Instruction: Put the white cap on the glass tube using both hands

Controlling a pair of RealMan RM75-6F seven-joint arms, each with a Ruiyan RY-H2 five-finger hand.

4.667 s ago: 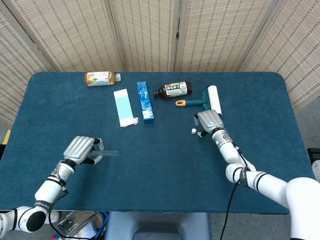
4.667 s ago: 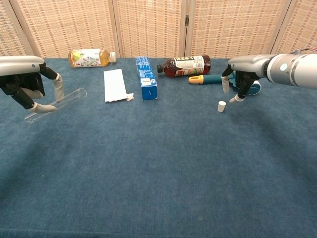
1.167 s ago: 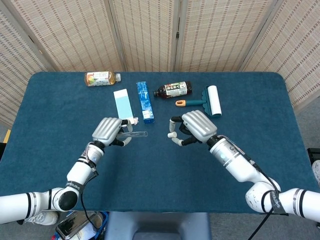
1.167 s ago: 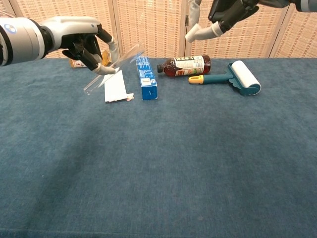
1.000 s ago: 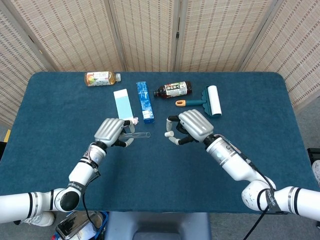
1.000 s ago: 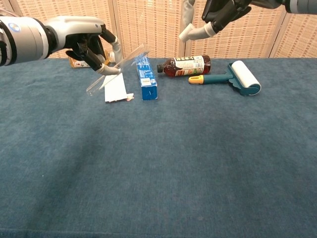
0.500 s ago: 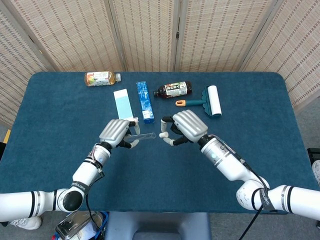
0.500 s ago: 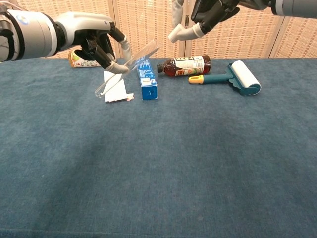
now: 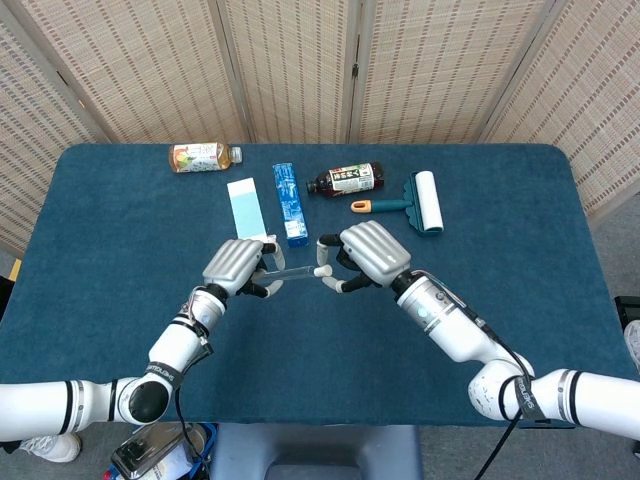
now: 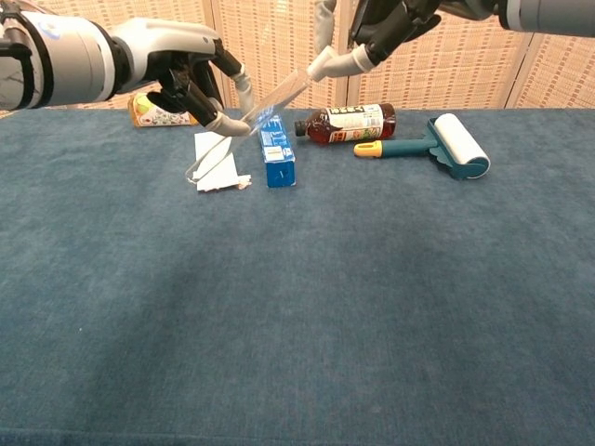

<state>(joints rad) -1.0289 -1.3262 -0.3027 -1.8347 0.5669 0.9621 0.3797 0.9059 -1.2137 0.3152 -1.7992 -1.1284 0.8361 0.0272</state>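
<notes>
Both hands are raised above the blue table (image 9: 120, 240), meeting near frame center in the head view. Left hand (image 9: 236, 266) grips the glass tube (image 9: 287, 271) with curled fingers; in the chest view the same hand sits upper left, and the tube slants up from lower left to upper right across it, its open end pointing toward the right hand. Right hand (image 9: 366, 254) pinches the white cap (image 9: 320, 270) between thumb and finger, the other fingers bent around it. Cap is right at the tube's open end, touching or just on it; whether it is seated cannot be told. In the chest view the cap shows at upper center, against the tube tip, with the right hand above it at the top edge. Along the far part of the table, left to right in the head view: a yellow-labelled drink bottle (image 9: 201, 157) lying on its side, a flat white and pale blue box (image 9: 246, 210), a blue carton (image 9: 290, 203), a dark bottle (image 9: 345, 180) lying on its side, and a teal lint roller (image 9: 414, 200) with a white roll and an orange-tipped handle. Woven folding screens (image 9: 300, 60) stand behind the table.
</notes>
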